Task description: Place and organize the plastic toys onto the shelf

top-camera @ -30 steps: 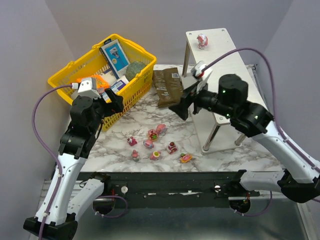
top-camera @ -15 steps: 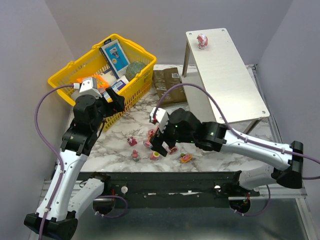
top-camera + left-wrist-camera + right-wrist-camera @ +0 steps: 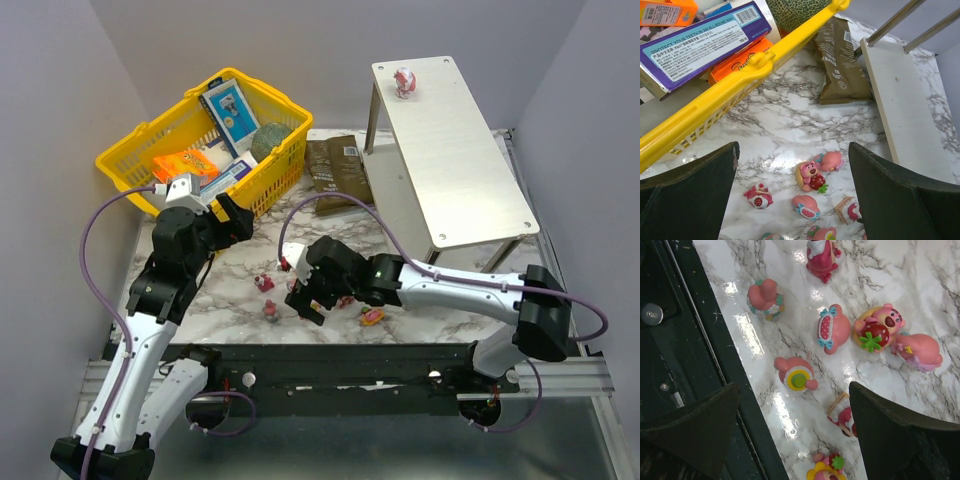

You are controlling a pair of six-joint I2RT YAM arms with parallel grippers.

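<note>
Marble desk (image 3: 920,280) lies under the right claw (image 3: 794,387), jaws spread wide above the plastic toys (image 3: 832,329): tiny glossy pink figurines, some trimmed green, yellow or red. Left claw (image 3: 792,150) gapes too. One red-white toy (image 3: 404,81) sits atop the shelf (image 3: 450,150).
</note>
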